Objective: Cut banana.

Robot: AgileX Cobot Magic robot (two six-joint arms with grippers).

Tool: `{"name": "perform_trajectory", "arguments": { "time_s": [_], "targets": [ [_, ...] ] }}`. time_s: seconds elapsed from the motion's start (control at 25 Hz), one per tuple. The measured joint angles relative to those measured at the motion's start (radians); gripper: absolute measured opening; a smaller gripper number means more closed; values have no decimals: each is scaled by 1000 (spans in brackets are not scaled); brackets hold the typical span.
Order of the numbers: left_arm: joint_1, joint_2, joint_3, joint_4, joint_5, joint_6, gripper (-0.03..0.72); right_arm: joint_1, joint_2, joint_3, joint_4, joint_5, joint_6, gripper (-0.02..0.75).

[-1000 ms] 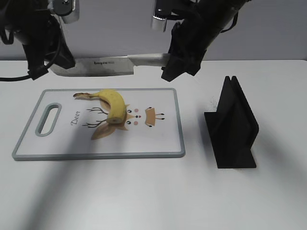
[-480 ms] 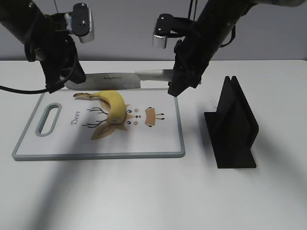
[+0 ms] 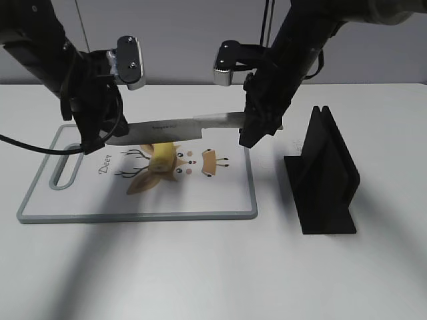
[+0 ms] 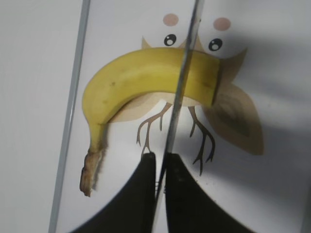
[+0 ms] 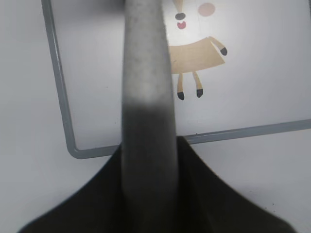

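A yellow banana (image 3: 163, 155) lies on the white deer-print cutting board (image 3: 80, 195). A long knife (image 3: 167, 128) hangs level across the banana, hiding its upper part. My left gripper (image 3: 100, 138) is shut on the blade's tip end. My right gripper (image 3: 257, 127) is shut on the knife's grey handle (image 5: 146, 73). In the left wrist view the blade (image 4: 182, 82) shows edge-on, crossing the banana (image 4: 141, 80) near its cut end, with the fingers (image 4: 160, 158) pinching it. I cannot tell whether the edge touches the banana.
A black knife stand (image 3: 323, 177) stands on the white table to the right of the board. The board's grey rim (image 5: 58, 87) lies under the right gripper. A black cable runs at the far left.
Both arms have brought the knife down and toward the front, from above the board's far edge to across the banana. Both grips are unchanged.
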Motion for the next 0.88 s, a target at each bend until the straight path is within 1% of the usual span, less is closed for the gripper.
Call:
{"name": "perform_trajectory", "arguments": {
  "time_s": [0.88],
  "targets": [
    [0, 80, 9, -31, -60, 0, 22, -1, 78, -2, -27, -32, 0, 198]
  ]
}}
